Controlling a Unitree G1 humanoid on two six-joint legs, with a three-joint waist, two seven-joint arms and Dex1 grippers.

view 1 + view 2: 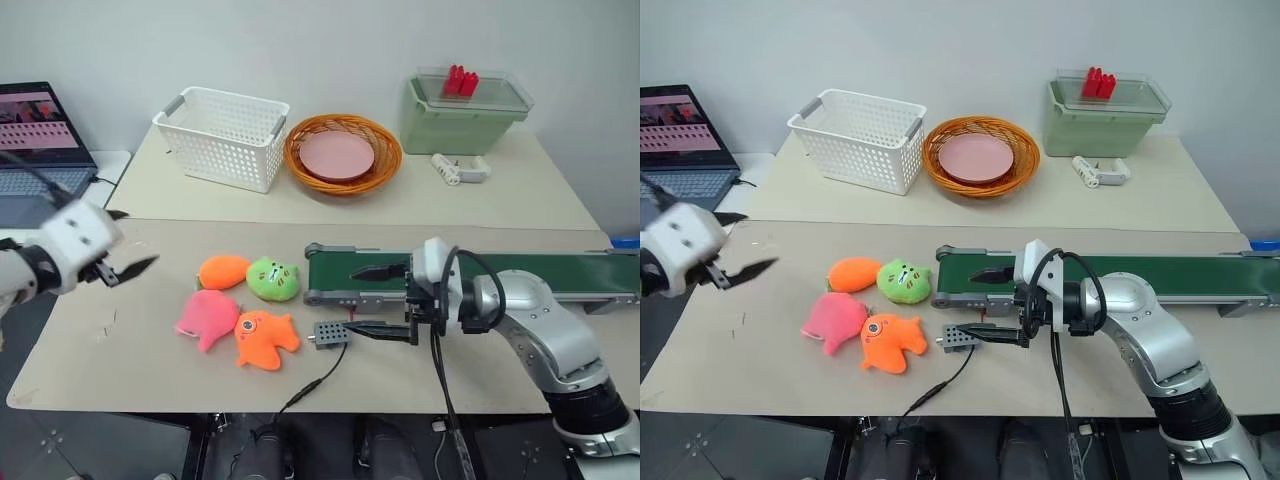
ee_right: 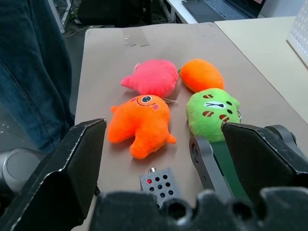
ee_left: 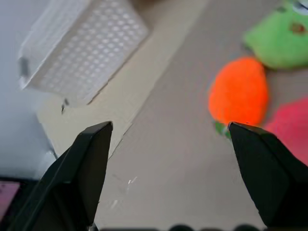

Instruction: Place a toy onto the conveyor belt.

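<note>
We read no labels or writing anywhere. Our right gripper [image 1: 380, 300] hangs wide and empty by the conveyor belt [image 1: 540, 275] end, above a small grey box [image 1: 331, 333]. The pink toy [image 1: 206, 318] lies on the desk [image 1: 150, 370] ahead of its fingertips, touching the orange fish [image 1: 264, 338], with the green cat plush [image 1: 273, 279] and orange plush [image 1: 223, 270] alongside. Our left gripper [image 1: 128, 268] is wide, empty, well apart from the toys.

The desk [image 1: 150, 360] carries the toy [image 1: 206, 317], an orange fish [image 1: 264, 338], an orange plush [image 1: 223, 270] and a green plush [image 1: 273, 279] bunched together. Beside them lie a grey box [image 1: 331, 333] and the belt [image 1: 560, 272]. Farther back: white basket [image 1: 222, 136], wicker basket [image 1: 342, 152], green bin [image 1: 462, 112].
</note>
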